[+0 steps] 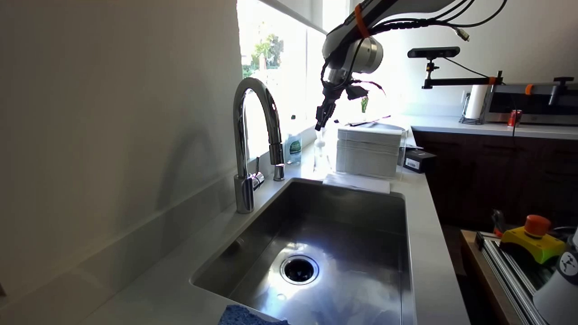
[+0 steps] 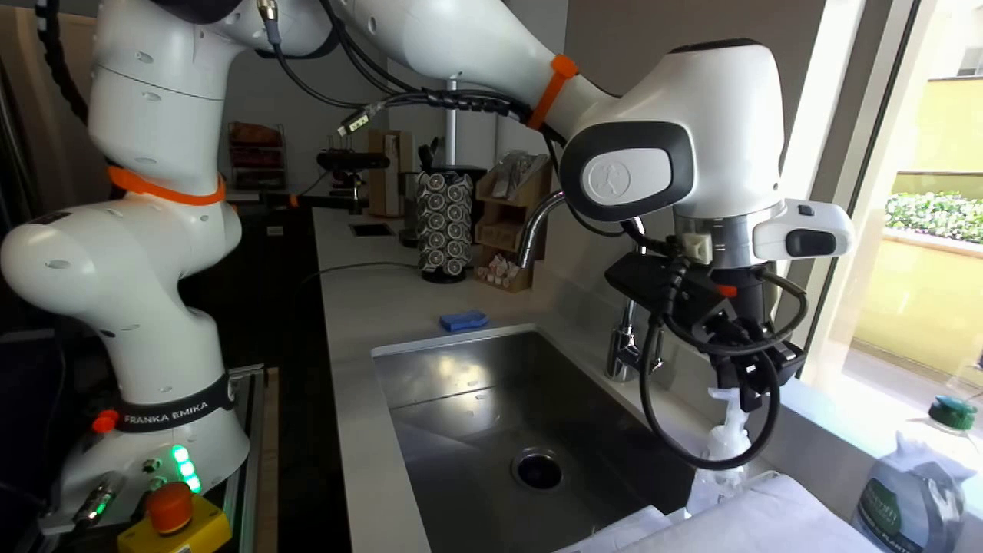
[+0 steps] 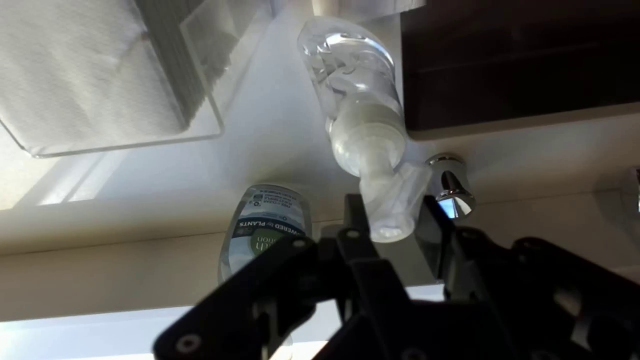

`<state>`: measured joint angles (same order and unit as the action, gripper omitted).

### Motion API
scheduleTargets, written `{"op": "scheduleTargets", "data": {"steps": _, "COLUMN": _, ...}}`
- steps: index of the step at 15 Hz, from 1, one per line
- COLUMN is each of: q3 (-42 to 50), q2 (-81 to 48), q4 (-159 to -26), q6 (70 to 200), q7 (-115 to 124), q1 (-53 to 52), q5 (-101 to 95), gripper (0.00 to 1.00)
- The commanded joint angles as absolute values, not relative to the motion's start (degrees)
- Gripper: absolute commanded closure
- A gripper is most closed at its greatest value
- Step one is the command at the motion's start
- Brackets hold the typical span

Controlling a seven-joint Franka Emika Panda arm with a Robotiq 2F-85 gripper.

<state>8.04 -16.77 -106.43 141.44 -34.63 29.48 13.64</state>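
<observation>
Between the fingers (image 3: pixel 357 217) the pump head (image 3: pixel 392 215) is framed; a hold is not confirmed.
The fingers are parted by a narrow gap, and in the wrist view it is nearly filled by the pump head; whether this is pinched or merely flanked cannot be told. The pump bottle (image 3: pixel 350 75) is stood upright on the counter (image 3: pixel 260 120) beneath the fingers, its top seen just at them in both exterior views. A labelled bottle (image 3: pixel 267 227) is placed near one finger, a chrome fitting (image 3: pixel 451 186) near the other. The step in hand is judged to be the setting of the fingers at the pump head; for the next move, even contact on both sides and an upright pump bottle seem called for.
</observation>
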Motion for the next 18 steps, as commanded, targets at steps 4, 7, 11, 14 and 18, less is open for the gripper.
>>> {"op": "scheduleTargets", "data": {"steps": 4, "q3": 9.2, "q2": -12.4, "q4": -111.6, "q6": 140.3, "q7": -40.3, "q1": 29.1, "q5": 16.0, "gripper": 0.93}}
{"op": "scheduleTargets", "data": {"steps": 7, "q3": 9.6, "q2": -12.1, "q4": -112.8, "q6": 140.8, "q7": -41.9, "q1": 28.9, "q5": 16.6, "gripper": 0.93}}
{"op": "scheduleTargets", "data": {"steps": 11, "q3": 9.5, "q2": -12.5, "q4": -114.0, "q6": 141.4, "q7": -44.7, "q1": 28.9, "q5": 18.5, "gripper": 0.93}}
{"op": "scheduleTargets", "data": {"steps": 14, "q3": 9.7, "q2": -12.9, "q4": -113.9, "q6": 141.6, "q7": -46.1, "q1": 28.8, "q5": 18.9, "gripper": 0.93}}
{"op": "scheduleTargets", "data": {"steps": 18, "q3": 9.8, "q2": -13.0, "q4": -113.9, "q6": 141.2, "q7": -48.1, "q1": 28.9, "q5": 19.3, "gripper": 0.93}}
